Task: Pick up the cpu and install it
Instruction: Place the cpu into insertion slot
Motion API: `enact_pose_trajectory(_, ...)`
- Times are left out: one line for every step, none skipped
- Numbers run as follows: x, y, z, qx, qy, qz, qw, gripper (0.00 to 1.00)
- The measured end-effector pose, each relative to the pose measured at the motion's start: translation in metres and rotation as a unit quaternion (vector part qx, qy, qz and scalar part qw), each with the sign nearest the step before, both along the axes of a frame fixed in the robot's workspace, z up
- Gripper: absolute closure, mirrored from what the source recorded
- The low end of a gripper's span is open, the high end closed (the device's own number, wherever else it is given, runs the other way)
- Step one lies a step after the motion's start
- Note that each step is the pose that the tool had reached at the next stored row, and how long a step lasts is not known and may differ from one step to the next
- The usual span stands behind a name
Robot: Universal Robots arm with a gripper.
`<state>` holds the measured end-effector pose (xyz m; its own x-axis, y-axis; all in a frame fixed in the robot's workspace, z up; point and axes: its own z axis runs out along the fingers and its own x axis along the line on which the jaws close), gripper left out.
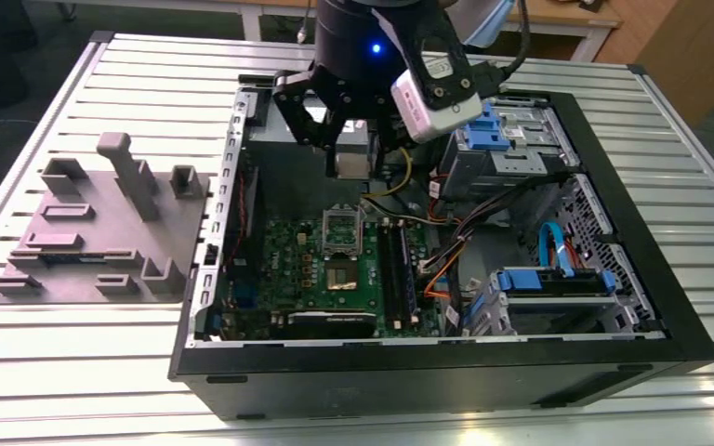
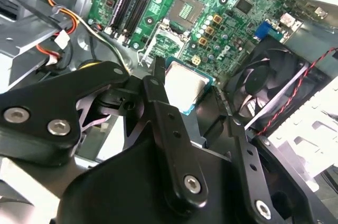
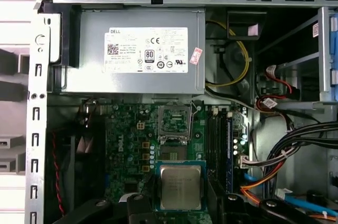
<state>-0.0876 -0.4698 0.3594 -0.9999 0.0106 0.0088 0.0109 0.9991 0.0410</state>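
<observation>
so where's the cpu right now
In the first wrist view the cpu is clamped in the gripper, above the motherboard and near the empty socket.

Slatted table (image 1: 85,372), open computer case (image 1: 431,376), grey fixture (image 1: 97,232)

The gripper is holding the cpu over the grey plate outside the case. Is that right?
Not quite. The gripper holds the cpu over the motherboard inside the case, not over the grey plate, as the first wrist view shows. In the exterior view the plate lies outside the case, away from the gripper.
</observation>
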Motion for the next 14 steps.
enact_pose_trajectory(0.0,0.0,-0.0006,-0.0001,0.002,0.0,1.0,0.53)
enact_pose_trajectory(-0.0001,0.0,-0.0012,0.0,0.0029,0.0,1.0,0.53)
enact_pose_trajectory(-0.0001,0.0,-0.0019,0.0003,0.0031,0.0,1.0,0.53)
enact_pose_trajectory(-0.0001,0.0,-0.0024,0.0004,0.0031,0.0,0.99999,0.53)
enact_pose_trajectory(0.0,0.0,-0.0027,0.0003,0.0032,0.0,0.99999,0.53)
enact_pose_trajectory(0.0,0.0,-0.0034,0.0004,0.0032,0.0,0.99999,0.53)
enact_pose_trajectory(0.0,0.0,-0.0041,0.0004,0.0031,0.0,0.99999,0.53)
enact_pose_trajectory(0.0,0.0,-0.0048,0.0004,0.0032,0.0,0.99999,0.53)
enact_pose_trajectory(0.0,0.0,-0.0054,0.0004,0.0032,0.0,0.99999,0.53)
enact_pose_trajectory(0.0,0.0,-0.006,0.0004,0.0032,0.0,0.99999,0.53)
enact_pose_trajectory(0.0,0.0,-0.0065,0.0004,0.0032,0.0,0.99999,0.53)
enact_pose_trajectory(0.0,0.0,-0.0069,0.0004,0.0032,0.0,0.99999,0.53)
enact_pose_trajectory(0.0,0.0,-0.0074,0.0004,0.0032,0.0,0.99999,0.53)
enact_pose_trajectory(0.0,0.0,-0.0078,0.0004,0.0032,0.0,0.99999,0.53)
